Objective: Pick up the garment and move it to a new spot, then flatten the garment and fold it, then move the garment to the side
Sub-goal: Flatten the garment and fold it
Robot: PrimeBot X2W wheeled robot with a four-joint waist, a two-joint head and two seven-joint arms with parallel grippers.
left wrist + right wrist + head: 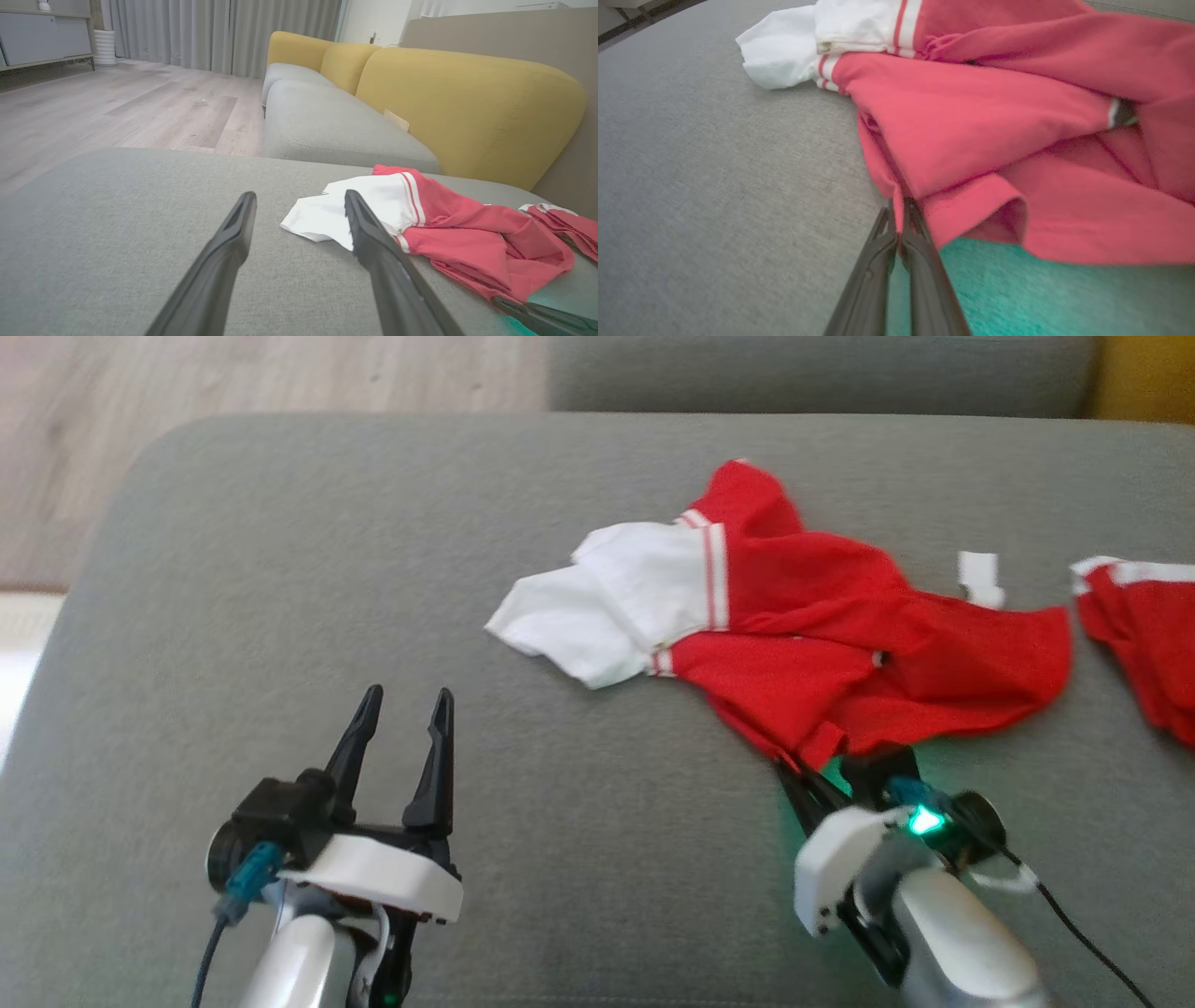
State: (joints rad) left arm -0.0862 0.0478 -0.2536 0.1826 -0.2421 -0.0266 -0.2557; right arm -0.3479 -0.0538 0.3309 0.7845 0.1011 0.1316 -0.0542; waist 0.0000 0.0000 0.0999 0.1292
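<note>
Garment [822, 616] lies crumpled on the cushion [280, 569]; your right gripper [900, 210] pinches its near red hem, your left gripper [406, 700] gapes wide, empty. Lifting, flattening, folding all await you.

1. The garment [803, 616] is red, its left part white, with thin red-and-white stripes between.
2. The sofa seat [280, 569] is grey; the far backrest [467, 107] is yellow.
3. The floor [233, 373] is pale wood.
</note>
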